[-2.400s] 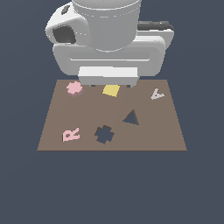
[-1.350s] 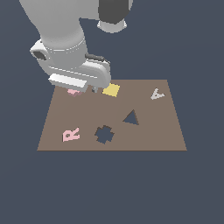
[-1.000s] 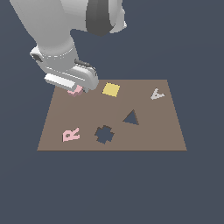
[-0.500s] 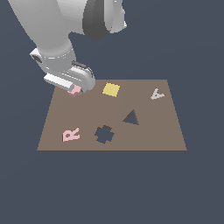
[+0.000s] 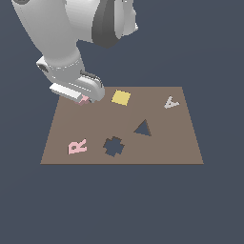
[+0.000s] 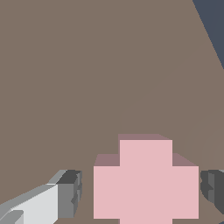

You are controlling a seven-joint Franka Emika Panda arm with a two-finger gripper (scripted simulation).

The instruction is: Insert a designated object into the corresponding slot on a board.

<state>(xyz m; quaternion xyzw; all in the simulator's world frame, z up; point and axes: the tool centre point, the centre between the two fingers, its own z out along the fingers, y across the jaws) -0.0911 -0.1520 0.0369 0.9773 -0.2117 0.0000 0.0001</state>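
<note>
Pink and flat, the cross block [image 6: 146, 183] lies on the brown board [image 6: 65, 65] between the pincer [image 6: 140, 192] fingers [image 6: 70, 192], which stand spread, one at 9 o'clock and one at 3, neither touching it. It looks rigid, light and smooth-sided; gripping two opposite arm ends seems safest. Farther off, at the board's near edge, waits the cross slot [image 5: 114, 146].

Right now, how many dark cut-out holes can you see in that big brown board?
2: a dark cross-shaped cutout near the flat brown board's front edge, and a dark triangular cutout to the exterior view's right of it. The arm covers the far corner, possibly hiding more.
</note>
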